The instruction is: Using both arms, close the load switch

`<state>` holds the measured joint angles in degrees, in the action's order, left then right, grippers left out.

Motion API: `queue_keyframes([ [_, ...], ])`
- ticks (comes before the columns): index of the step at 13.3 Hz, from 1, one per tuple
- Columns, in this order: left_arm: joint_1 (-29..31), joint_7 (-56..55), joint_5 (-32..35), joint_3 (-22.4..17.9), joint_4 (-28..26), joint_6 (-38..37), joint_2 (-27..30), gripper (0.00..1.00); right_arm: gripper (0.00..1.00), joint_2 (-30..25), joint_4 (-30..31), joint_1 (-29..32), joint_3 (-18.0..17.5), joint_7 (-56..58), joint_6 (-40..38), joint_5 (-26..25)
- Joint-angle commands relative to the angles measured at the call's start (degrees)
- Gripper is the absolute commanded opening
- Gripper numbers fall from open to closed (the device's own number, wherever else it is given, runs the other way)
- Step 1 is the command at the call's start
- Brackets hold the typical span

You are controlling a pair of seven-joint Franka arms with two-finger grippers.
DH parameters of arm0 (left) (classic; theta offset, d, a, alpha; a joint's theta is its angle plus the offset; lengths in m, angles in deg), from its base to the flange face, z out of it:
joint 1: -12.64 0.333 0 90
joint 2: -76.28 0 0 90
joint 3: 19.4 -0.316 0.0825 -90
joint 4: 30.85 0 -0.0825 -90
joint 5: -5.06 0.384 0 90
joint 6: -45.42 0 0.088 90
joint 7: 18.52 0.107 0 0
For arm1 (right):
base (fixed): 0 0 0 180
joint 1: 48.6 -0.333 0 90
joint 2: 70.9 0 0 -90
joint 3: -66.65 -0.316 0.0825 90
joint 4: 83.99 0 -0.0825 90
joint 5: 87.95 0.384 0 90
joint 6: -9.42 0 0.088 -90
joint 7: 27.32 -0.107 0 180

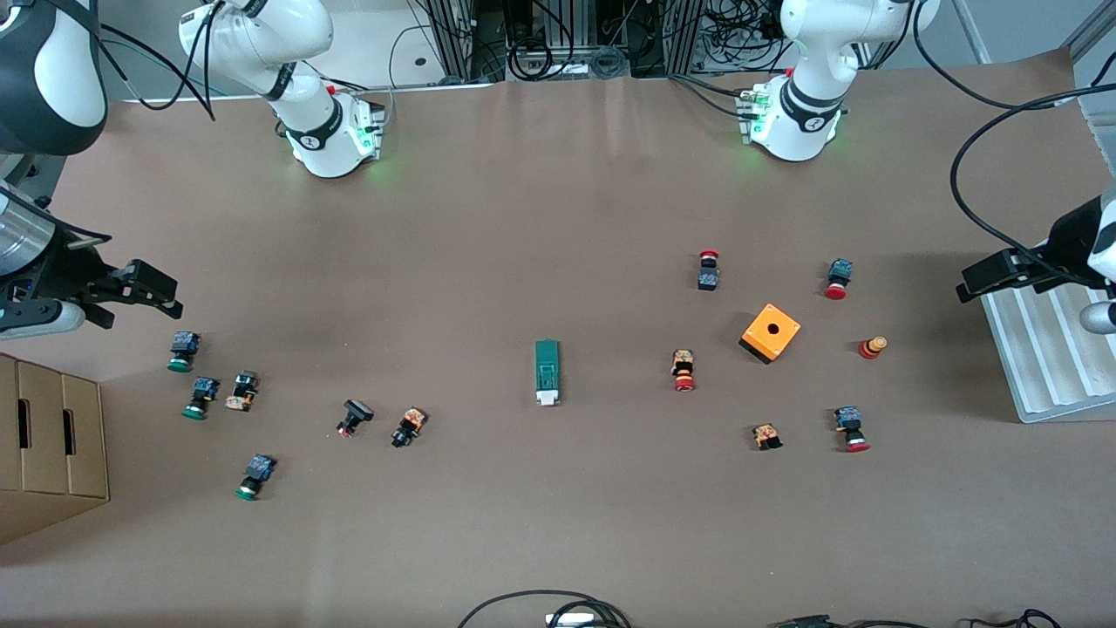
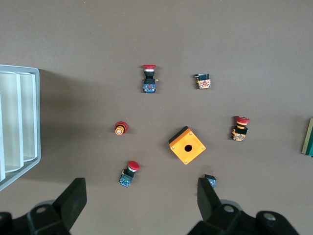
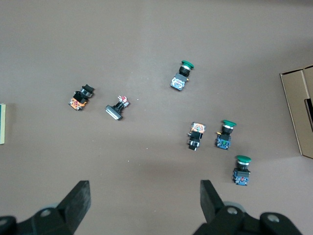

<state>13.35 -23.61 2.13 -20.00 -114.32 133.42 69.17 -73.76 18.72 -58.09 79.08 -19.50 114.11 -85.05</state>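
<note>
The load switch point(image 1: 547, 372) is a narrow dark-green block with a white tab at the end nearer the front camera. It lies flat in the middle of the table, apart from everything else. Only its edge shows in the left wrist view point(image 2: 308, 143) and in the right wrist view point(image 3: 2, 123). My left gripper point(image 1: 981, 281) is open and empty, up over the table beside the white rack; its own view point(image 2: 142, 188) shows its jaws wide apart. My right gripper point(image 1: 144, 305) is open and empty, up over the right arm's end of the table, also in its own view point(image 3: 145, 191).
An orange box with a hole point(image 1: 771, 332) and several red-capped push buttons point(image 1: 683, 370) lie toward the left arm's end. Several green-capped push buttons point(image 1: 182, 351) lie toward the right arm's end. A cardboard box point(image 1: 52, 436) and a white rack point(image 1: 1046, 349) stand at the table's ends.
</note>
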Motion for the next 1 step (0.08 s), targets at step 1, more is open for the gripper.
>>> queue_keyframes([
  [1, 0.78, 1.49, -0.32, 0.16, 0.42, -0.28, -0.01, 1.0, 1.0, 0.76, -1.29, 0.09, -0.13, -0.17, -0.01, -1.06],
])
